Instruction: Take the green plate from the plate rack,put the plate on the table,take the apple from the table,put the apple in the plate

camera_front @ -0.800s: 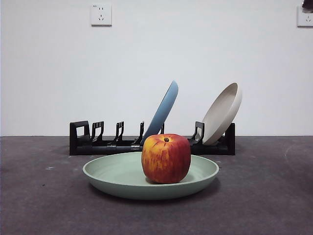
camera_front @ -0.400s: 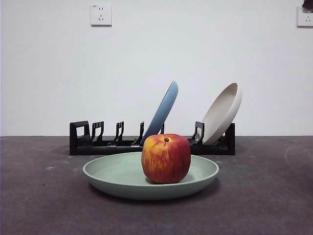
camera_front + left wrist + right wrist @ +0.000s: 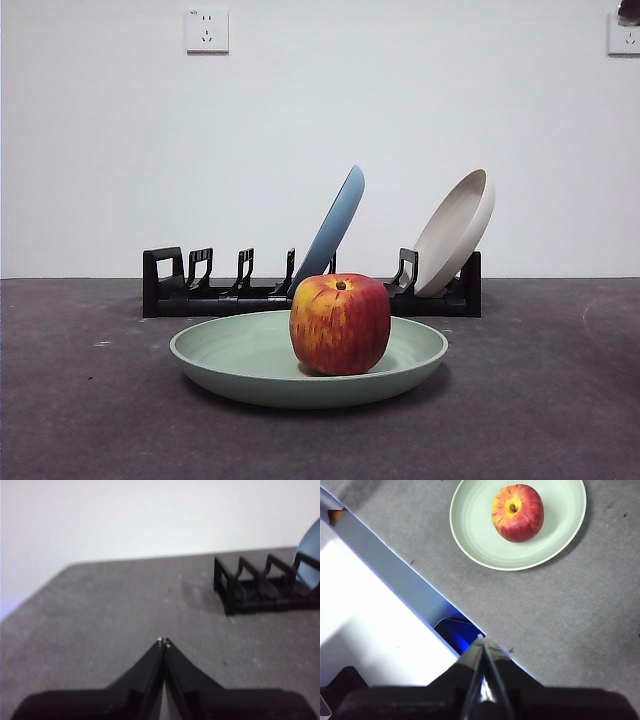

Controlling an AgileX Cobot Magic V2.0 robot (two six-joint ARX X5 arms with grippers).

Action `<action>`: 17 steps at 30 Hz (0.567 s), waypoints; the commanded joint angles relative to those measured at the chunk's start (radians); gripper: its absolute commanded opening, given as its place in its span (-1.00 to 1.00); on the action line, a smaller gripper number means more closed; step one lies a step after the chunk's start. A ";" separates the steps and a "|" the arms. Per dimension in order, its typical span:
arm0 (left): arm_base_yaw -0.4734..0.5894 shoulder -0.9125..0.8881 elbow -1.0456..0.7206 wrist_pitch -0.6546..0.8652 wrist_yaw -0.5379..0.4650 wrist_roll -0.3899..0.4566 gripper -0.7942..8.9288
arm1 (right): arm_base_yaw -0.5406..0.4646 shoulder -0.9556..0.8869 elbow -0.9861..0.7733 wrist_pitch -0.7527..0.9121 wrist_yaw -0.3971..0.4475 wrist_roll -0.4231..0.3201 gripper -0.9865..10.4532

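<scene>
front: apple (image 3: 340, 323) on green plate (image 3: 250, 362) | right wrist – stem (top-down)

Hidden and cut-off parts

The apple (image 3: 340, 323) hides the green plate's (image 3: 240, 355) middle and part of the plate rack (image 3: 200, 285). At three o'clock in the blurred left wrist view, the light blue plate (image 3: 310, 560) is cropped.

We see the green plate (image 3: 250, 362) matt and smooth; the apple (image 3: 340, 323) waxy, faintly glossy; the plate rack (image 3: 200, 290) black plastic; the table (image 3: 90, 420) matt, mottled.
</scene>
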 commanded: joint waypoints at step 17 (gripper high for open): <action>0.003 -0.003 -0.017 -0.074 0.047 -0.104 -0.84 | 0.002 -0.002 0.002 0.005 0.002 0.008 -0.82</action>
